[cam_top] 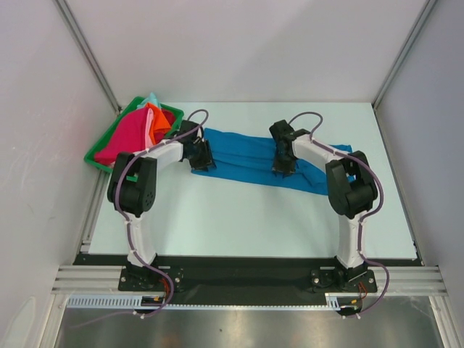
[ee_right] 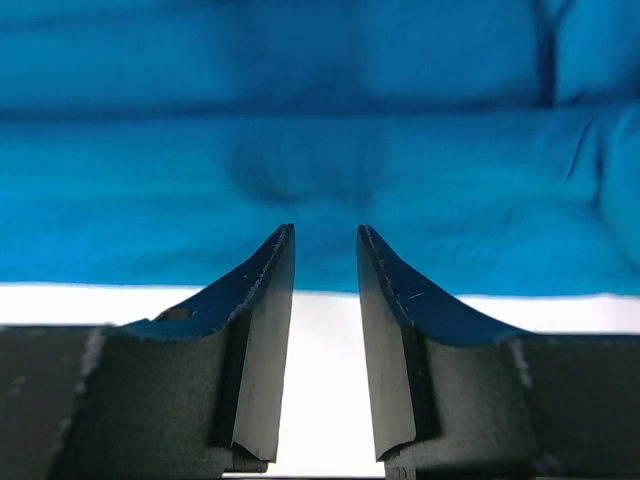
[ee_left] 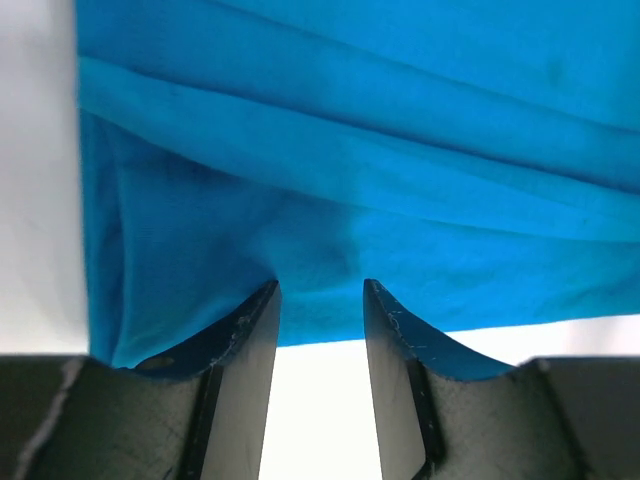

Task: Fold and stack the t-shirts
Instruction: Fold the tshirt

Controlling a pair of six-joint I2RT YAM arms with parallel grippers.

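Dark wedge-shaped fingers of the left gripper fill the bottom of its wrist view. They are hard and scuffed along the edges, and they stand a narrow gap apart, not closed on anything. Their tips touch the near hem of the blue t-shirt, and a little of that hem lies between them. Ahead of the jaws the cloth is soft and matte, running crosswise in long folds. Its side edge falls just left of the left finger, with white table beyond.

On the right gripper I see the same dark wedges with a slimmer gap and no grip. The tips sit at the shirt's near edge, and broad flat bands of cloth lie ahead.

From overhead the shirt runs as a long strip from one pair of jaws to the other and on past the right pair. Beyond and left of the left jaws sits a green plastic tray, its corner partly hidden by the left arm. Piled in it are a magenta t-shirt, an orange t-shirt, a pale pink t-shirt and a mint t-shirt.
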